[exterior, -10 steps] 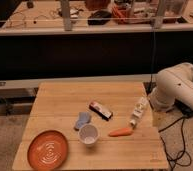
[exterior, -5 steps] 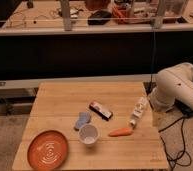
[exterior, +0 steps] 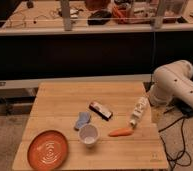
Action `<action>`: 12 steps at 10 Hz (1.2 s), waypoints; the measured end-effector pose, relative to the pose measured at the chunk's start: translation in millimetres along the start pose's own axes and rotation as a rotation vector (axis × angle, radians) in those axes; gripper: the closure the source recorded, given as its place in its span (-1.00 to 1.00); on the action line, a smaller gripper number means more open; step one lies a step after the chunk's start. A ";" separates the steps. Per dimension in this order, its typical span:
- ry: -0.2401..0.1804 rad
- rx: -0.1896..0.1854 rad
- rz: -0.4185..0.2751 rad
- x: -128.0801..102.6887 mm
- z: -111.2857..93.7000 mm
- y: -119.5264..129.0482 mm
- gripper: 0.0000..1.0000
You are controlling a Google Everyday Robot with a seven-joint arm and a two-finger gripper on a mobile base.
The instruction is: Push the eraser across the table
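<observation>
Black eraser [exterior: 100, 110], reddish-white top | on table [exterior: 65, 100] | end effector hidden at right

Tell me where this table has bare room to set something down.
Bare: the back strip of the table behind the eraser, and the near corner in front of the carrot. Crowded: the middle, around cloth, cup and bottle. The gripper is hidden; the arm sits off the right edge.

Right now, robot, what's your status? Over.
Tool open, hidden behind arm beside the table. Eraser mid-table, untouched. Bottle and carrot between it and arm.
</observation>
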 end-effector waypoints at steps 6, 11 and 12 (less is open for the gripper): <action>0.003 -0.008 0.000 1.5 10.9 -13.3 -0.60; 0.004 -0.014 -0.005 -2.5 20.9 -23.4 -0.60; 0.005 -0.014 -0.006 -2.2 22.5 -24.6 -0.60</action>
